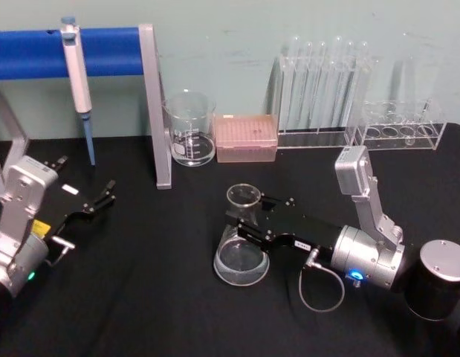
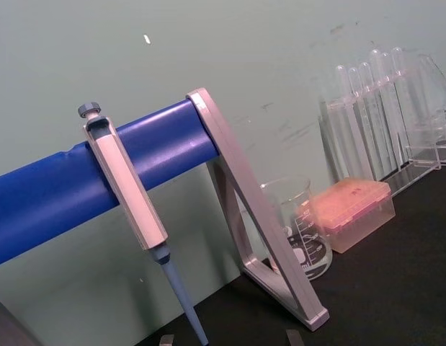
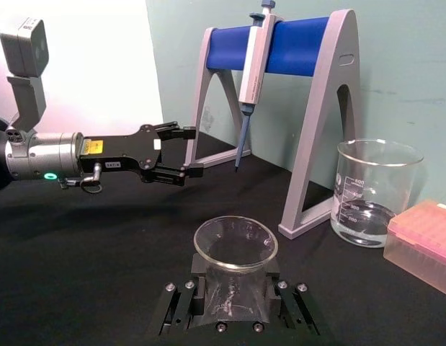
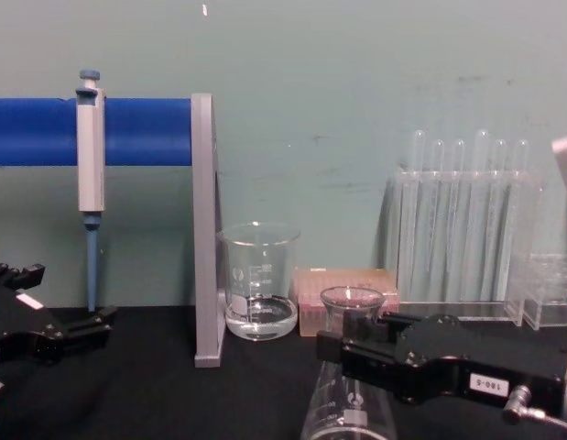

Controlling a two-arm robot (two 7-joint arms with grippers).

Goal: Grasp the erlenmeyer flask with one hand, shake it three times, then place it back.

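While the left gripper is hanging idle over the left side of the black table with its fingers standing apart, a pipette is hanging from the blue-barred stand behind it. Just right of the stand's leg, a glass beaker and a pink tip box are sitting by the wall. Nearer the middle, the erlenmeyer flask is standing with its base on the table, and the right gripper is reaching in from the right, its fingers closed around the flask's neck. Test tubes are standing in a clear rack at the far right.
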